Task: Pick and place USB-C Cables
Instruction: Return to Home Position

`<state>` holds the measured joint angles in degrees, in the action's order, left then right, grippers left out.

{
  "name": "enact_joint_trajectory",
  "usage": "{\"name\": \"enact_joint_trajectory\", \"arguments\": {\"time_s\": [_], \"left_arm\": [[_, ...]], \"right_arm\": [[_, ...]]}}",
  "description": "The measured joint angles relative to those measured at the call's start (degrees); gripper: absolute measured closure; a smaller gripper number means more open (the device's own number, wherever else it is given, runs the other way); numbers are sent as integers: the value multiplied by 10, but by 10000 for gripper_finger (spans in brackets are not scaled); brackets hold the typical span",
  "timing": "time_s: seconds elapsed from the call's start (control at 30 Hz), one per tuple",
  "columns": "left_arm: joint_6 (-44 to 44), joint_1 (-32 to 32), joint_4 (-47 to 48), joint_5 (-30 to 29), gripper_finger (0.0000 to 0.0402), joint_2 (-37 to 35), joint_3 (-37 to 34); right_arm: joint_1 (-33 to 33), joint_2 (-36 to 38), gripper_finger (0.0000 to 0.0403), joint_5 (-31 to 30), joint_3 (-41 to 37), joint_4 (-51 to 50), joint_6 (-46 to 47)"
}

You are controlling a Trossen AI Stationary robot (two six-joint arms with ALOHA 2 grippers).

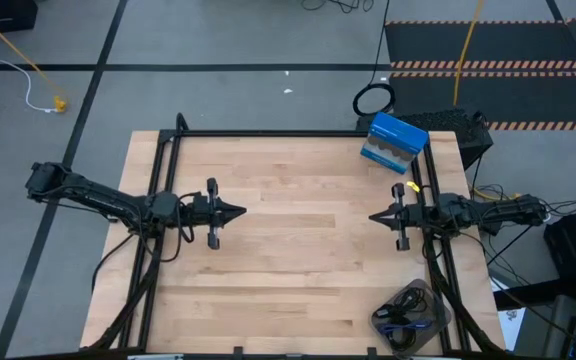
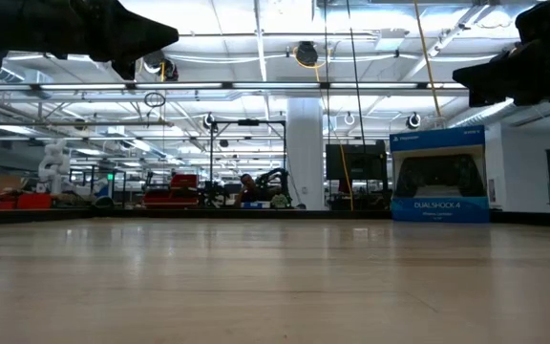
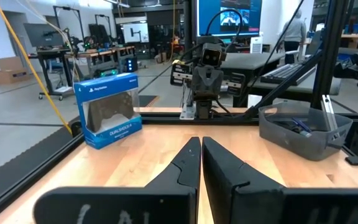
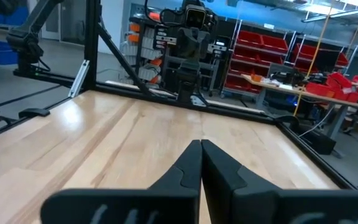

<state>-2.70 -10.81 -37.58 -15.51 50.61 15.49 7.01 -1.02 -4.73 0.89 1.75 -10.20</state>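
The USB-C cables (image 1: 405,312) lie coiled inside a grey tray (image 1: 433,318) at the table's near right corner; I make out dark coils and a blue one, and the left wrist view shows the tray (image 3: 303,127) with cable ends in it. My left gripper (image 1: 240,211) hovers shut above the table's left half, pointing right. My right gripper (image 1: 374,216) hovers shut above the right half, pointing left, facing the other. Both are far from the tray and hold nothing.
A blue DualShock 4 box (image 1: 394,143) stands near the far right corner of the table. A black cable ring (image 1: 373,99) lies on the floor beyond the far edge. A black frame (image 1: 268,133) runs along the table's edges. Bare wood (image 1: 303,250) lies between the grippers.
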Motion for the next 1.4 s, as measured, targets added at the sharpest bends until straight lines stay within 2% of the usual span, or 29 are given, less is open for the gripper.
{"name": "enact_joint_trajectory", "arguments": {"time_s": [0.27,0.57,1.0,1.23,1.4], "left_arm": [[0,0,0,0,381,0,0],[0,0,0,0,380,0,0],[-14,-9,0,0,380,0,0],[-12,-18,1,0,380,0,0],[-12,-26,1,0,380,0,0]], "right_arm": [[-26,0,403,5,0,-1,1],[-48,0,403,38,0,-6,21],[-53,0,403,33,0,-4,20],[-53,0,403,33,0,-5,104],[-53,0,403,33,0,1,110]]}}
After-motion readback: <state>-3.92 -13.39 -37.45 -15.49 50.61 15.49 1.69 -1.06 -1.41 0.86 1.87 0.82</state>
